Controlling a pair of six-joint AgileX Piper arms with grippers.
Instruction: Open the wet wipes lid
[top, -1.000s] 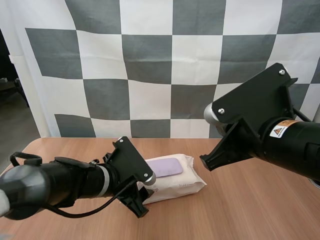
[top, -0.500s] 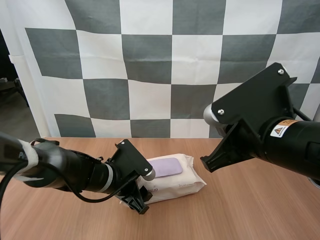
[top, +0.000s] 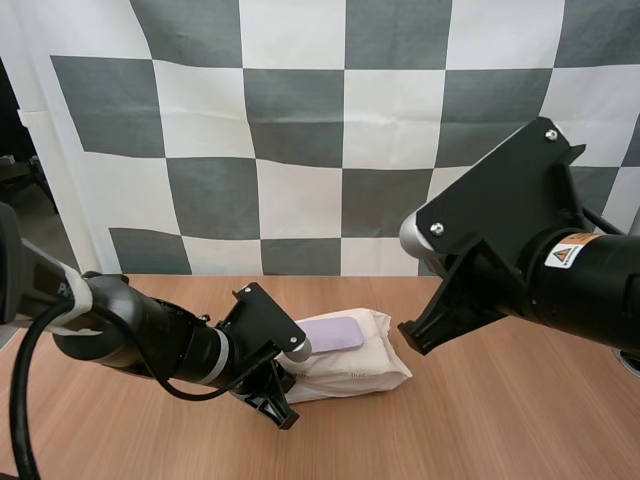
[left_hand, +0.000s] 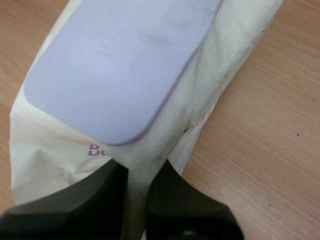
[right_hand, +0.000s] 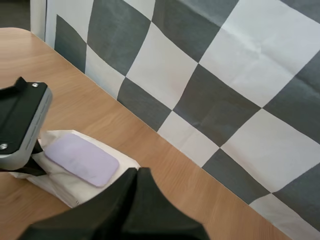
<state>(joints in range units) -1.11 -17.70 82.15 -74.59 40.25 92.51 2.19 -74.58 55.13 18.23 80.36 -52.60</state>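
1 wet wipes pack (left_hand: 227, 75): likely soft, light, slippery film. Lid (left_hand: 120, 65) looks stiff; lift by rim. Left gripper (left_hand: 137, 175) pinches pack end, lid's 6 o'clock. Right gripper (right_hand: 136, 175) clenched, empty.

pack (top: 352, 366) lies on the table (top: 500, 430) at lower centre of the high view, lid (top: 330, 333) on top. left gripper (left_hand: 137, 172) at its left end (pack edge between the tips); right gripper (right_hand: 136, 172) further right, apart.

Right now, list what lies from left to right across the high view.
Black left arm → cream soft pack of wet wipes, with its flat lilac plastic lid on top → black right arm.
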